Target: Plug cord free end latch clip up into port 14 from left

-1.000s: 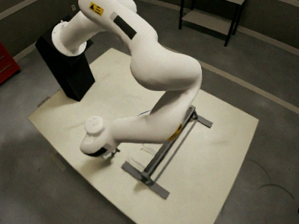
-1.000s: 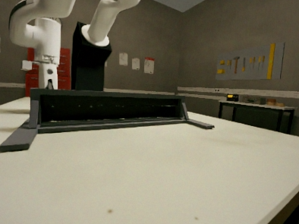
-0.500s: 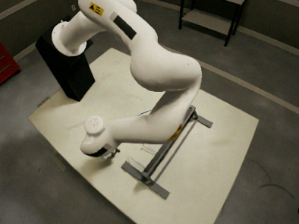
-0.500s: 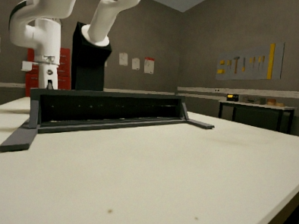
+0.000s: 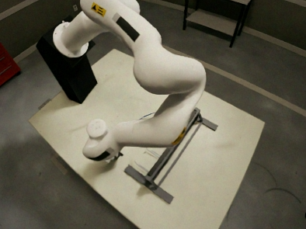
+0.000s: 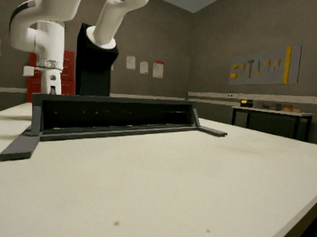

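From above, the arm [image 5: 163, 73] hides much of the rack [image 5: 171, 154], and the wrist hides the gripper near the worktop's left edge. From the side, the gripper [image 6: 52, 88] dips behind the rack's [image 6: 113, 100] top bar, so its fingertips and whatever they pinch are hidden. The ports are too dark and small to count. The cord [image 5: 145, 116] shows only as a faint loop beside the arm.
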### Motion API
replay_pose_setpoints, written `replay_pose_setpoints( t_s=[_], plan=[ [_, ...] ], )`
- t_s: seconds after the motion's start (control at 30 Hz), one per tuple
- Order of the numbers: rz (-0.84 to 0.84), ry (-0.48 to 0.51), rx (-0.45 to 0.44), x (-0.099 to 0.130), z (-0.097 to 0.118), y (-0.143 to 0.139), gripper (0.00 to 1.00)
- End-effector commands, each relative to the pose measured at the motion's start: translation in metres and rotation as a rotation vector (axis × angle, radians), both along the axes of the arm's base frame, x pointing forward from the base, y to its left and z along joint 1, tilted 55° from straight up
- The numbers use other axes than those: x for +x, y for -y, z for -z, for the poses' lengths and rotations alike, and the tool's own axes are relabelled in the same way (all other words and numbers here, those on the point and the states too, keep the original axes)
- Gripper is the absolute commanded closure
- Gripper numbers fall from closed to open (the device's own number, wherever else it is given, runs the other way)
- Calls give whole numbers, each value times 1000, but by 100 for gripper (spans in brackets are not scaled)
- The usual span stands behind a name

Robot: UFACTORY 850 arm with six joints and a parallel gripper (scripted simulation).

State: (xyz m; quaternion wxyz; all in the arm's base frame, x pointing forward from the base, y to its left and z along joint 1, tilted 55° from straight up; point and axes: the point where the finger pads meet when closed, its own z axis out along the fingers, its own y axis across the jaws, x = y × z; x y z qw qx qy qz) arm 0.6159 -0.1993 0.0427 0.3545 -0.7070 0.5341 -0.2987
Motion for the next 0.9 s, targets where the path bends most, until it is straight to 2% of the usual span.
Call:
replay_pose_setpoints(
  t_s=[0.0,0.87],
  plan=[
    [1,0,0,1,1,0,61],
    [1,0,0,4,2,0,61]
  ],
)
